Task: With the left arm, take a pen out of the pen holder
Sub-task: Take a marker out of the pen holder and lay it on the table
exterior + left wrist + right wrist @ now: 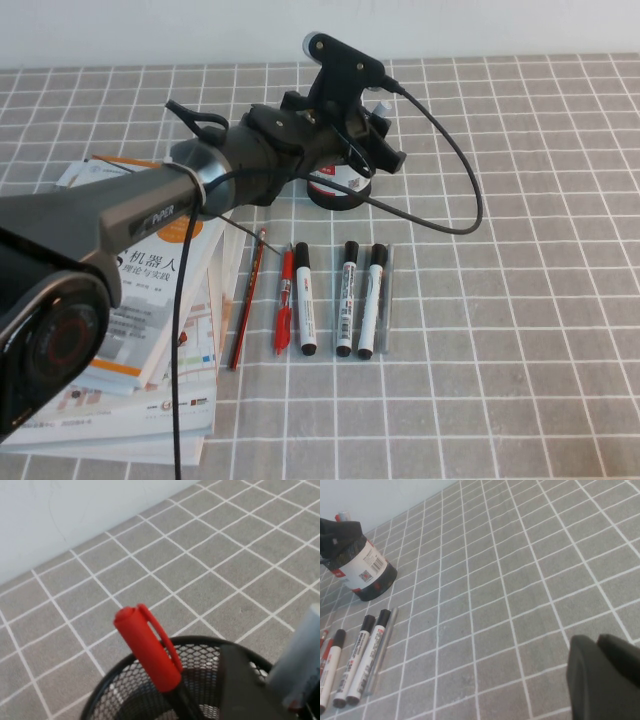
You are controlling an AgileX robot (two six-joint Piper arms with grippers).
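Fingers (240,680) of left gripper (360,150) a bit apart, dipped into pen holder (338,190) next to grey pen (302,655) to grab it; right gripper (605,675) idle, far from pen holder.

Off-task stuff, high view:
- Book stack (150,330), lower left, partly hidden. Top cover is white with Chinese print.
- Row of loose items at centre, all lying roughly parallel, top to bottom of frame. From left: dark red pencil (248,300) just beside the books, red pen (285,305), three white markers with black caps (304,298) (347,298) (372,302), grey pen (388,300) up against the last marker.
- Grey cloth with a white grid (520,330) covers the table.
- White wall (150,30) along the top edge.
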